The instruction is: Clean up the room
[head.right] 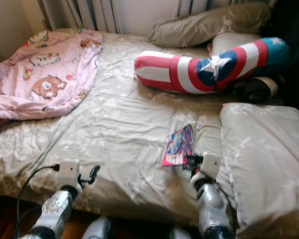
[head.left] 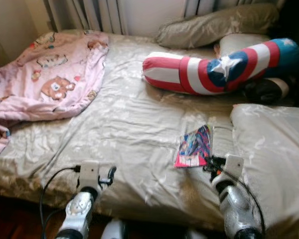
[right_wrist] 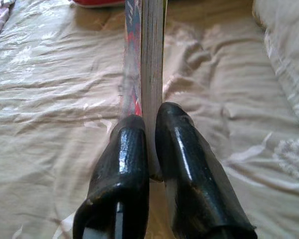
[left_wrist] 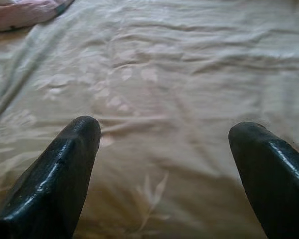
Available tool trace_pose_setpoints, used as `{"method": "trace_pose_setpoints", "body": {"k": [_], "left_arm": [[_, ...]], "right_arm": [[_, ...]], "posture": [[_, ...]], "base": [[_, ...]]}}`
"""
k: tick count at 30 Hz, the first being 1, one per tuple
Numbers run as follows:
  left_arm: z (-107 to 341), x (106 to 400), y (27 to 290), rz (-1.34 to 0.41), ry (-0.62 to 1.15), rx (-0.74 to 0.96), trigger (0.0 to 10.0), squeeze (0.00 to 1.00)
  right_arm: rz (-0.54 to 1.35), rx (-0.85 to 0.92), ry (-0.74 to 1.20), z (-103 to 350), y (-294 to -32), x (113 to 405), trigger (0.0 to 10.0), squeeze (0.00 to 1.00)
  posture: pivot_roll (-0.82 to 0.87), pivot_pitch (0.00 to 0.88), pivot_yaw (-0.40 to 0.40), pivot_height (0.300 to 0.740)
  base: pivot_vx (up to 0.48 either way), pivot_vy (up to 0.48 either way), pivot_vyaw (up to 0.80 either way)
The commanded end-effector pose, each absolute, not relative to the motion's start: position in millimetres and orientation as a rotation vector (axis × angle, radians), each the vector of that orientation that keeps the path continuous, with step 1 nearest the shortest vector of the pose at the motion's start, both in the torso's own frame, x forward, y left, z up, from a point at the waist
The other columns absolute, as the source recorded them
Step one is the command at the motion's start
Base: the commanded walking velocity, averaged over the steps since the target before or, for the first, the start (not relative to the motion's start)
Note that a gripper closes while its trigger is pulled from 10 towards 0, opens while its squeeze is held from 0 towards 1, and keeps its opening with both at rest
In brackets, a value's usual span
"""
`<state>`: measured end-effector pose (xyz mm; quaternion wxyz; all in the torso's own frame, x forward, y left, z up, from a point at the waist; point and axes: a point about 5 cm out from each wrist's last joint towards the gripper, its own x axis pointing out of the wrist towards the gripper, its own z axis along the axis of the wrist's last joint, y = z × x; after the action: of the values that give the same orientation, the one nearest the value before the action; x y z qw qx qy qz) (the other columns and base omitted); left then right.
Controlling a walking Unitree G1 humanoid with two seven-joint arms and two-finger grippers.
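1. The right gripper [right_wrist: 150, 119] is clamped on the near edge of a thin book with a bright pink-and-blue patterned cover [head.left: 194, 146]; in the right wrist view its two black fingers [right_wrist: 120, 164] press either side of the book's page edge.
2. The book is held up above a bed covered in a shiny beige floral bedspread [head.left: 129, 124], near its front edge and just beside a beige cushion [head.left: 271, 149] on the robot's right.
3. The left gripper [left_wrist: 164, 149] hovers over bare bedspread near the front edge, its fingers spread wide and holding nothing.
4. A long red, white and blue striped bolster with a white star [head.left: 214, 67] lies across the far right of the bed.
5. A crumpled pink blanket printed with cartoon bears [head.left: 50, 74] sits at the far left.
6. A beige pillow [head.left: 214, 25] rests against the wall behind the bolster.
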<state>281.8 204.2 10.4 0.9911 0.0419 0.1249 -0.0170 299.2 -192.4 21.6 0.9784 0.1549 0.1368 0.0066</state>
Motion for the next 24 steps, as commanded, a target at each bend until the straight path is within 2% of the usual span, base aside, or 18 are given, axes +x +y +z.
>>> {"method": "trace_pose_setpoints", "body": {"k": [1, 6, 9, 11, 16, 24], "left_arm": [[9, 277, 207, -0.056, 0.252, 0.113, 10.0, 0.00], [6, 272, 212, -0.095, 0.266, 0.149, 10.0, 0.00], [7, 272, 213, -0.100, 0.264, 0.155, 10.0, 0.00], [9, 273, 213, -0.115, 0.261, 0.166, 10.0, 0.00], [9, 272, 214, -0.129, 0.263, 0.174, 10.0, 0.00], [4, 264, 217, -0.158, 0.283, 0.190, 10.0, 0.00]], "right_arm": [[0.033, 0.344, 0.271, 24, -193, 303, 10.0, 0.00], [0.106, 0.568, 0.232, 28, -190, 306, 10.0, 0.00], [0.126, 0.574, 0.239, 26, -189, 305, 10.0, 0.00], [0.165, 0.649, 0.242, 22, -189, 301, 10.0, 0.00], [0.169, 0.616, 0.282, 13, -191, 293, 10.0, 0.00], [0.171, 0.423, 0.433, -5, -203, 278, 10.0, 0.00]], "posture": [[0.09, 0.166, 0.001, 0.654], [0.10, 0.192, 0.035, 0.654], [0.11, 0.197, 0.046, 0.654], [0.12, 0.199, 0.060, 0.654], [0.12, 0.199, 0.074, 0.654], [0.12, 0.196, 0.092, 0.654]], "base": [[0.000, 0.000, 0.00], [0.000, 0.000, 0.00], [0.000, 0.000, 0.00], [0.000, 0.000, 0.00], [0.000, 0.000, 0.00], [0.000, 0.000, 0.00]]}}
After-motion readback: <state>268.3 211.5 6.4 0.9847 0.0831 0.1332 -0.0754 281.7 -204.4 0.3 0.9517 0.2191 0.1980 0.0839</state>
